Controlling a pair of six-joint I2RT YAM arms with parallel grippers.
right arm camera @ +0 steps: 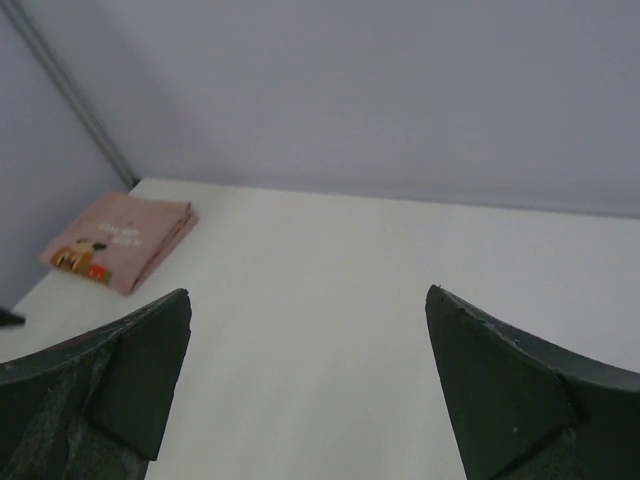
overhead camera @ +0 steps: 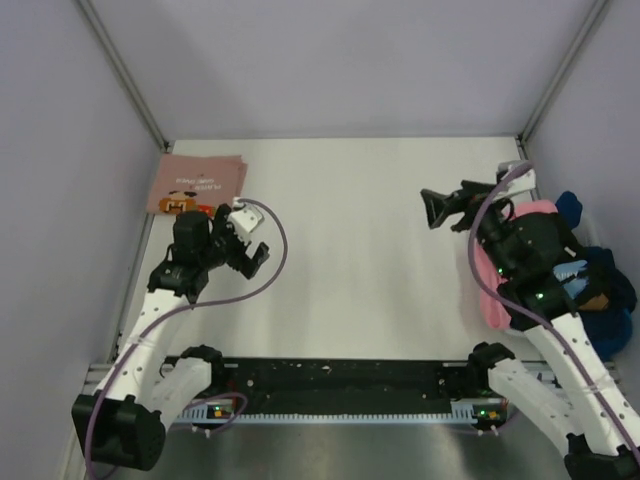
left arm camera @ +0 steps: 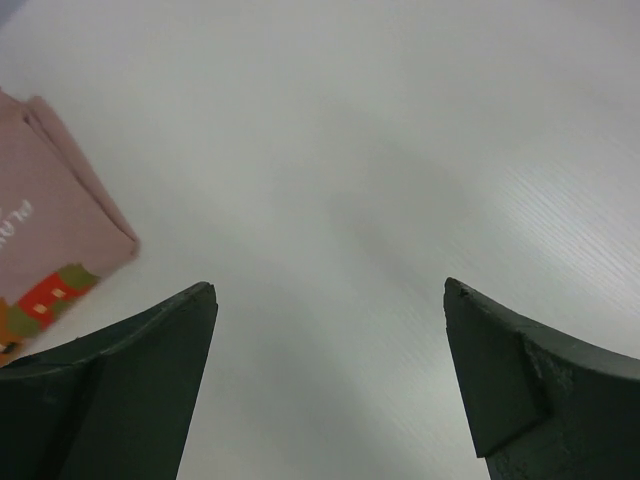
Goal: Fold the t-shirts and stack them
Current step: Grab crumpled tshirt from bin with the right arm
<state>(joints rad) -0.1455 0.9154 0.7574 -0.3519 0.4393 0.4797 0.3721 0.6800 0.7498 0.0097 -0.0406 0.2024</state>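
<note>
A folded pink t-shirt with a cartoon print (overhead camera: 197, 183) lies flat in the table's far left corner; it also shows in the left wrist view (left arm camera: 50, 220) and the right wrist view (right arm camera: 120, 238). A loose heap of t-shirts sits at the right edge under my right arm: a pink one (overhead camera: 488, 285), a blue one (overhead camera: 615, 295) and a darker blue one (overhead camera: 570, 207). My left gripper (overhead camera: 245, 245) (left arm camera: 330, 290) hovers open just right of the folded shirt, holding nothing. My right gripper (overhead camera: 432, 208) (right arm camera: 308, 295) is open and empty, left of the heap, pointing across the table.
The white table (overhead camera: 370, 260) is enclosed by pale walls with metal posts (overhead camera: 125, 75) at the back corners. A black rail (overhead camera: 340, 380) with the arm bases runs along the near edge. A purple cable (overhead camera: 275, 250) loops beside the left gripper.
</note>
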